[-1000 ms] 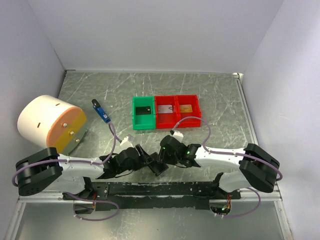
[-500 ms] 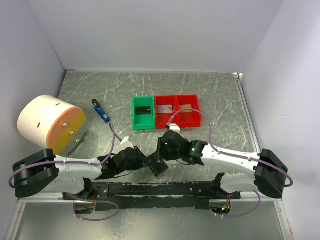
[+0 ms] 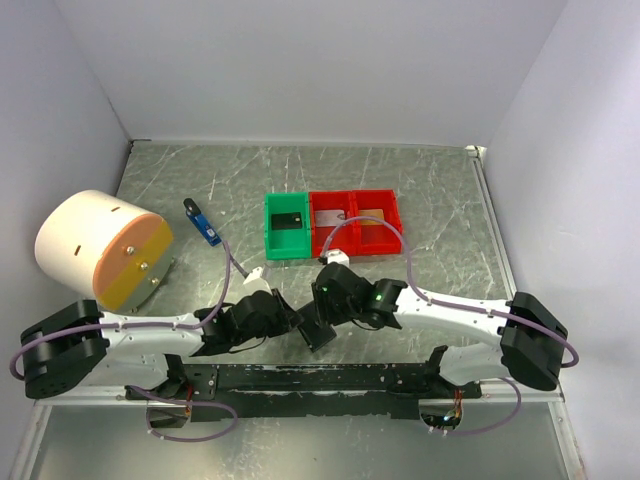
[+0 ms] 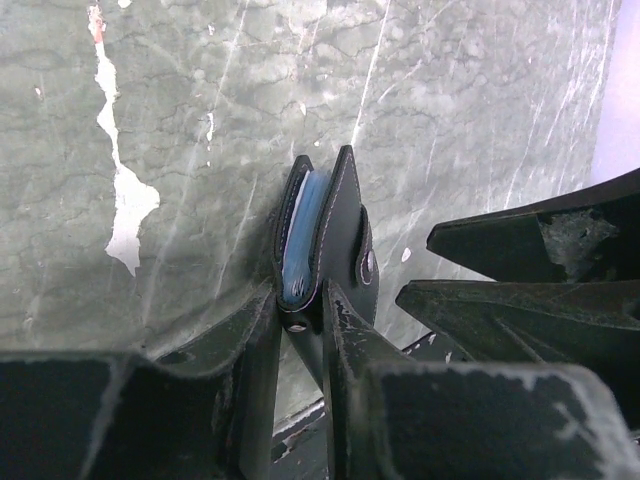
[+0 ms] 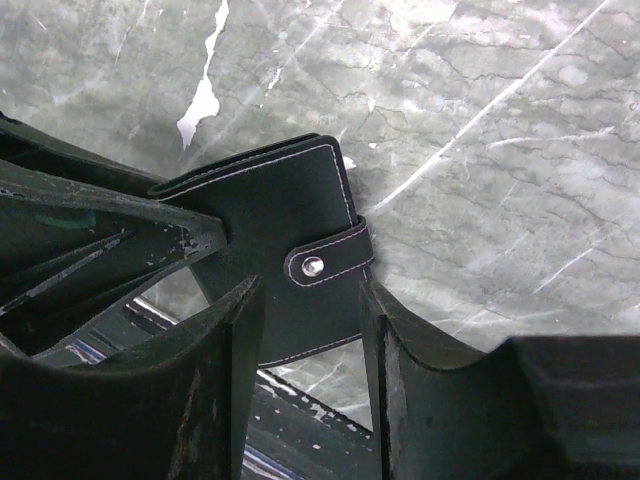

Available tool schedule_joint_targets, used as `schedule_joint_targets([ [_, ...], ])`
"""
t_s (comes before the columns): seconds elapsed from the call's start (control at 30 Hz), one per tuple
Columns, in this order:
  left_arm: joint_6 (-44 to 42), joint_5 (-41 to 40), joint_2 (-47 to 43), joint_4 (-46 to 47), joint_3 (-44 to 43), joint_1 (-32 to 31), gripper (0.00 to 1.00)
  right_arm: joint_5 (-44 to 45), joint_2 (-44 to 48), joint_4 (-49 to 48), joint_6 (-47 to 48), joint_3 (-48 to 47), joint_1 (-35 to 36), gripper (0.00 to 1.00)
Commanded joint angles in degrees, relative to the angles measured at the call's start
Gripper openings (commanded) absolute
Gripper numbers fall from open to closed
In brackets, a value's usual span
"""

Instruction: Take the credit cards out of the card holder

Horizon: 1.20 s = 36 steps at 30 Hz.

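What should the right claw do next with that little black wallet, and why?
Probably close the right gripper on the card holder near its snap strap, then pull the flap open. The left gripper clamps the holder on edge, the right fingers stand open on either side of it, and the strap looks fastened.

Your card holder (image 5: 285, 255), black, white-stitched, stud strap snapped shut, pale blue sleeves at its edge, standing on edge, your credit cards (image 3: 288, 222) flat in green bin (image 3: 268, 228), red bins (image 3: 397, 226).

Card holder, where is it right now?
In the top view, the card holder is at the table's front middle, pinched by the left gripper, with the right gripper close beside it.
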<state>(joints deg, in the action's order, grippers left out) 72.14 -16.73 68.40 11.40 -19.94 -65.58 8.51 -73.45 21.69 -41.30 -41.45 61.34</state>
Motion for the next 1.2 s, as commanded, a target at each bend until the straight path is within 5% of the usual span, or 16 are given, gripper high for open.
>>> schedule_joint_targets([
  [0.0, -2.5, -0.1, -1.0, -2.3, -0.5, -0.4, 0.07, -0.7, -0.7, -1.1, 3.2, -1.4, 0.7, 0.43],
  [0.7, -3.7, -0.8, -2.4, -6.6, -2.0, -0.5, 0.07, 3.5, -9.3, 1.6, 2.5, -4.2, 5.5, 0.37],
  [1.17, -4.3, -2.0, -1.5, -12.3, -4.4, -0.4, 0.07, 11.9, -8.5, 5.1, -1.1, -3.8, 5.4, 0.16],
])
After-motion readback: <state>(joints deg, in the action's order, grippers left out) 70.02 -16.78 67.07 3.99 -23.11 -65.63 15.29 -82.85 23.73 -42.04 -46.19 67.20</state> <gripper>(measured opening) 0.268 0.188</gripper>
